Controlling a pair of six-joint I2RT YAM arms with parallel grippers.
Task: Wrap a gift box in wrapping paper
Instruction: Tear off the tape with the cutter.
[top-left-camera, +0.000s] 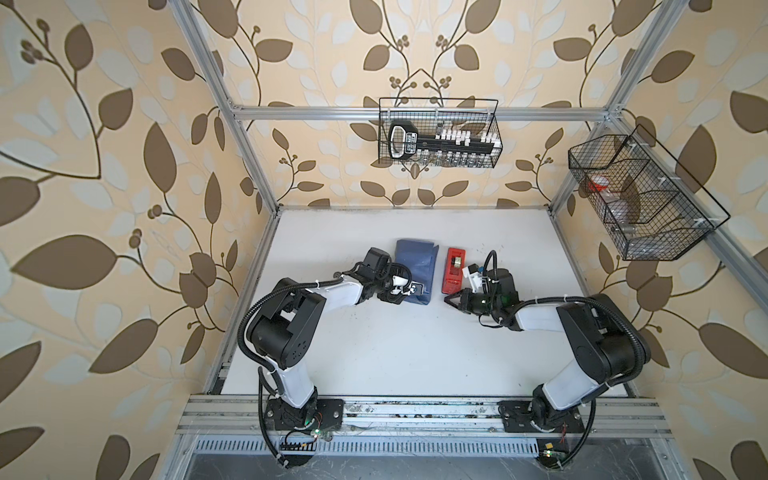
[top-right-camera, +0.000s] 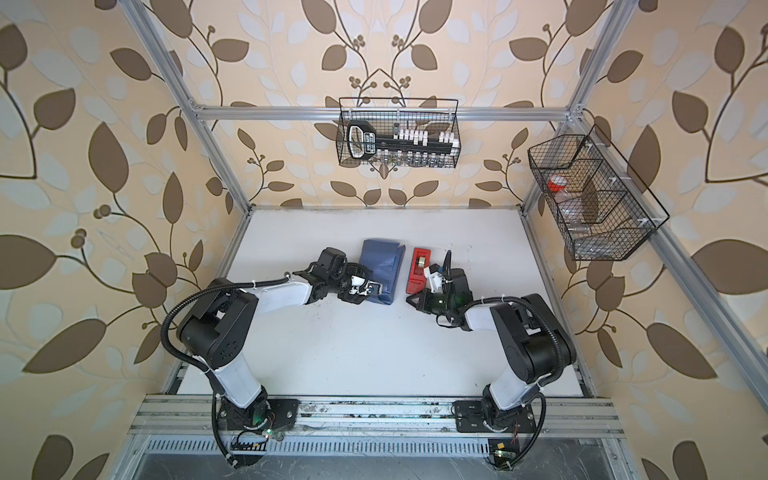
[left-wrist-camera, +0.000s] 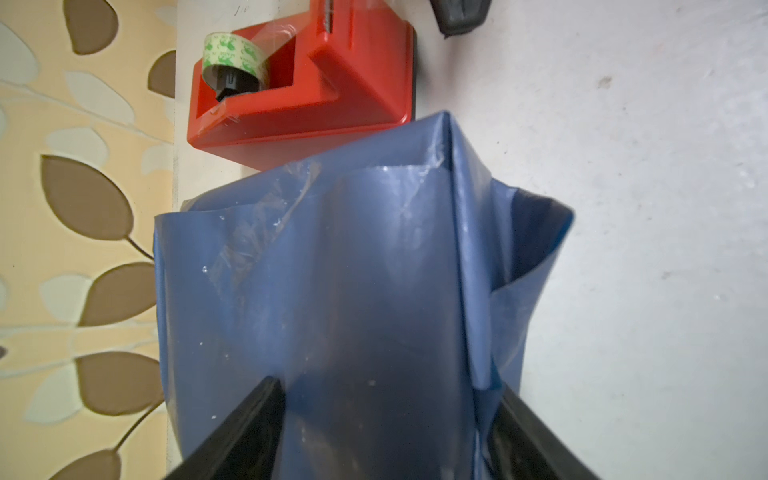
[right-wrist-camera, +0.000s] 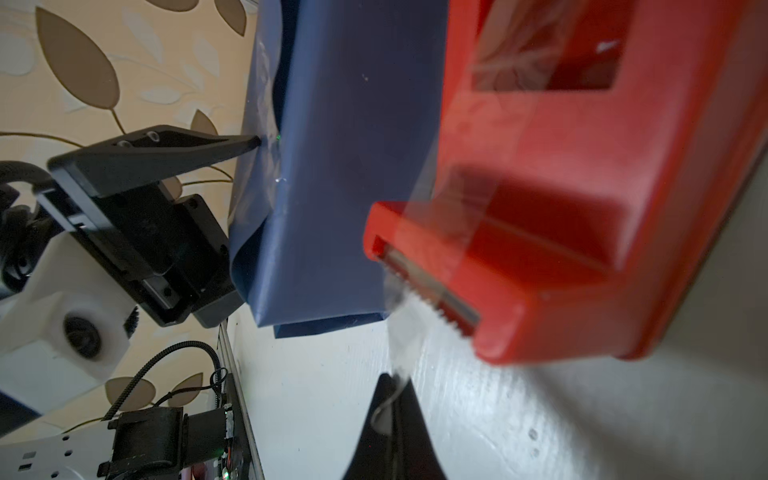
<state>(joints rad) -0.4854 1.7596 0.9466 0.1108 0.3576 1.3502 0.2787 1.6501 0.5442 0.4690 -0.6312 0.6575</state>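
Note:
The wrapping paper (top-left-camera: 415, 264) (top-right-camera: 382, 264) lies folded round the gift box, which is hidden inside it, at the table's middle back. My left gripper (top-left-camera: 415, 289) (top-right-camera: 374, 289) (left-wrist-camera: 388, 388) straddles the parcel's near end with wide jaws. One finger presses on each side of the paper (left-wrist-camera: 332, 270) (right-wrist-camera: 345, 166). My right gripper (top-left-camera: 446, 300) (top-right-camera: 409, 300) (right-wrist-camera: 392, 378) is shut on a strip of clear tape (right-wrist-camera: 399, 332). The strip runs to the cutter of the red tape dispenser (top-left-camera: 454, 270) (top-right-camera: 419, 270) (left-wrist-camera: 311, 83) (right-wrist-camera: 582, 187), which stands right of the parcel.
A wire basket (top-left-camera: 438, 133) (top-right-camera: 399, 133) with tools hangs on the back rail. Another wire basket (top-left-camera: 640, 195) (top-right-camera: 594, 195) hangs on the right frame. Aluminium posts border the white table (top-left-camera: 395, 353). Both arm bases sit on its front rail.

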